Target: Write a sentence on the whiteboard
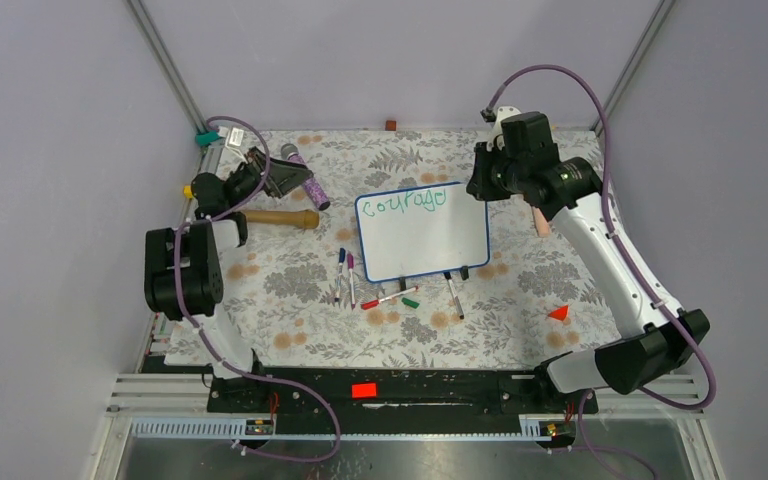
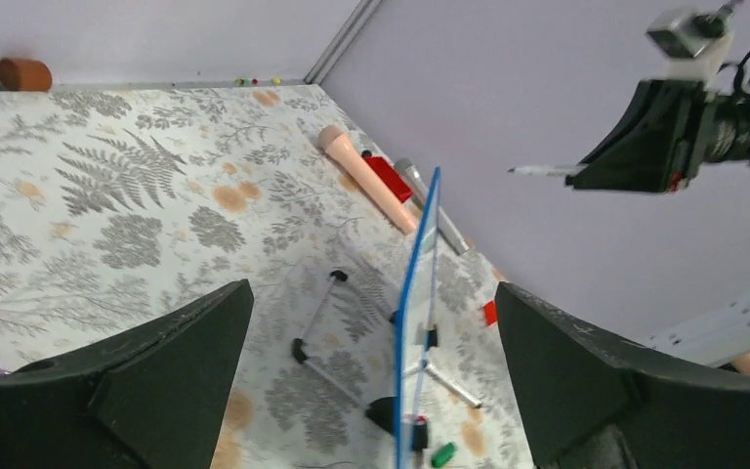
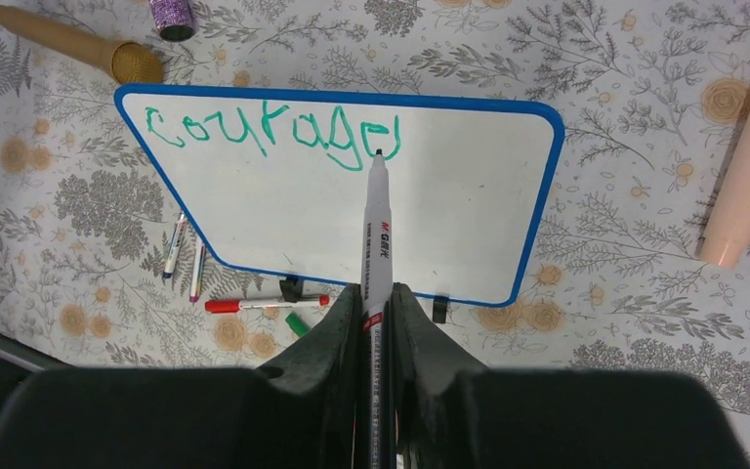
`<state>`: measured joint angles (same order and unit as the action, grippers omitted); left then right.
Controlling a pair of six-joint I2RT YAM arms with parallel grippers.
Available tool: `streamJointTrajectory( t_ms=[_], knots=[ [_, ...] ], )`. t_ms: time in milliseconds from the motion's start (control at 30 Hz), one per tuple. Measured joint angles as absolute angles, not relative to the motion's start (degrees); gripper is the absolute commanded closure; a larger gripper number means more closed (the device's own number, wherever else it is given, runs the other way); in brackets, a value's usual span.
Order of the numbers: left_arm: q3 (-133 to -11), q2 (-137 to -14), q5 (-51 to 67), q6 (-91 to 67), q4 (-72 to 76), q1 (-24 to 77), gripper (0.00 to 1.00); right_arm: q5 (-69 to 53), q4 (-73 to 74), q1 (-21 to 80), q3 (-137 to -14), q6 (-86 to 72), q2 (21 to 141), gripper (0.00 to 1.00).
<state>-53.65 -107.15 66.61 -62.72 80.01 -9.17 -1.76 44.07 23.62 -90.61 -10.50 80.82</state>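
Observation:
The whiteboard (image 1: 430, 245), blue-framed on two black clip feet, stands tilted mid-table. Green marker writing, the sentence (image 1: 402, 202), reads only "courage" along its top edge (image 3: 273, 137). My right gripper (image 3: 376, 293) is shut on a white marker (image 3: 377, 225), whose tip sits just right of the last letter over the whiteboard (image 3: 469, 215). In the top view the right gripper (image 1: 480, 185) hangs at the board's far right corner. My left gripper (image 1: 278, 178) is open and empty at the far left. Its wrist view shows the left gripper (image 2: 373, 288) facing the whiteboard (image 2: 418, 283) edge-on.
Several loose markers (image 1: 390, 297) and a green cap (image 1: 411, 301) lie in front of the board. A gold toy microphone and a purple glitter cylinder (image 1: 305, 178) lie by the left gripper. A pink cylinder (image 3: 742, 186) lies right of the board, and a red triangle (image 1: 559, 313) nearer.

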Motion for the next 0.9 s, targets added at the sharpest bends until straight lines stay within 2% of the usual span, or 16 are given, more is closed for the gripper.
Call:
streamJointTrajectory(
  t_ms=[33, 67, 133, 200, 233, 267, 333, 367, 433, 467, 533, 600, 633, 667, 767, 900],
  knots=[
    [-52.31, -104.68, 65.45, -62.11, 77.54, -9.26, 0.07, -2.11, 44.34, 23.62, -90.61, -10.63, 80.84, 1.0],
    [-51.07, -102.04, 64.49, -60.66, 74.06, -9.21, 0.03, -2.26, 44.45, 23.62, -90.61, -10.74, 80.84, 1.0],
    [-49.34, -94.37, 59.96, -52.8, 58.39, -8.49, 0.02, -2.52, 44.86, 23.62, -90.96, -10.98, 80.86, 1.0],
    [-52.31, -85.86, 48.58, -38.59, 32.91, -5.56, 0.15, -2.55, 44.97, 23.62, -92.07, -11.25, 81.12, 1.0],
    [-55.31, -82.72, 42.68, -31.53, 21.82, -3.25, 0.16, -2.57, 45.01, 23.62, -92.97, -11.38, 81.36, 1.0],
    [-57.78, -80.82, 39.05, -26.92, 15.03, -1.3, 0.03, -2.57, 45.04, 23.62, -93.71, -11.42, 81.58, 1.0],
    [-61.32, -76.55, 33.85, -18.39, 3.73, 1.98, 0.02, -2.5, 45.39, 23.62, -95.79, -11.66, 82.06, 1.0],
    [-61.25, -74.35, 32.99, -16.32, -0.14, 1.72, 0.08, -2.46, 45.74, 23.62, -96.86, -11.86, 82.24, 1.0],
    [-59.53, -71.16, 32.71, -15.33, -5.56, -2.24, 0.3, -2.44, 46.41, 23.62, -98.39, -12.19, 82.24, 1.0],
    [-57.74, -69.91, 32.95, -15.11, -8.32, -5.69, 0.38, -2.46, 46.96, 23.62, -99.0, -12.4, 82.21, 1.0],
    [-54.41, -69.04, 33.17, -14.37, -14.74, -11.86, 0.42, -2.48, 47.88, 23.62, -99.24, -12.75, 81.73, 1.0],
    [-52.66, -69.17, 32.62, -12.27, -23.46, -15.4, 0.41, -2.46, 49.01, 23.62, -98.7, -13.1, 80.6, 1.0],
    [-52.03, -68.88, 32.08, -11.16, -27.49, -15.68, 0.1, -2.42, 49.43, 23.62, -98.35, -13.3, 79.92, 1.0],
    [-51.42, -68.01, 31.79, -10.28, -30.09, -15.29, 0.02, -2.44, 50.37, 23.62, -98.04, -13.63, 79.07, 1.0],
    [-48.03, -60.58, 28.45, -9.43, -34.24, -12.97, 0.01, -2.61, 53.56, 23.62, -98.21, -14.63, 76.97, 1.0],
    [-45.15, -51.92, 11.44, -14.59, -39.09, -10.2, 0.01, -2.5, 57.65, 23.62, -98.48, -15.31, 74.17, 1.0]
  ],
)
